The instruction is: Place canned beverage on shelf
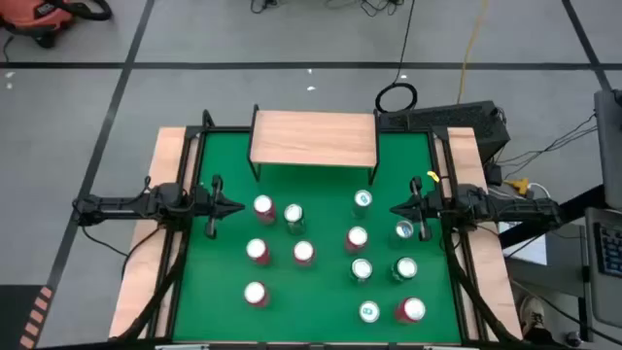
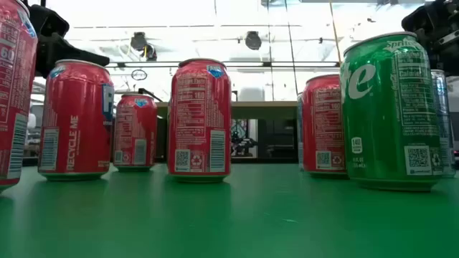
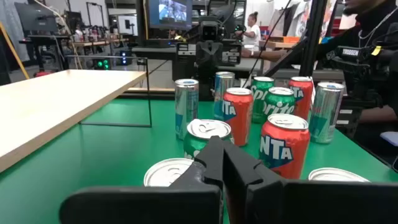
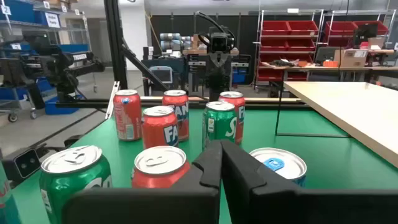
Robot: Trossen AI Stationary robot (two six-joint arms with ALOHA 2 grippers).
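Note:
Several soda cans, red and green, stand upright on the green table top [image 1: 321,190]: one group near the left [image 1: 257,250], another near the right [image 1: 361,269]. The shelf [image 1: 313,136], a light wooden plank on thin black legs, stands at the table's far middle with nothing on it; it also shows in the left wrist view [image 3: 62,99] and the right wrist view [image 4: 354,109]. My left gripper [image 1: 236,206] hovers shut at the left side, pointing toward the cans. My right gripper [image 1: 397,208] hovers shut at the right side, facing it. Neither holds anything.
The cans stand spread out, with clear gaps between them [image 2: 199,118]. Bare green surface lies in front of the shelf and down the table's middle. People show beyond the table's right edge [image 3: 367,56]. Cables and equipment sit past the table's far right corner [image 1: 466,117].

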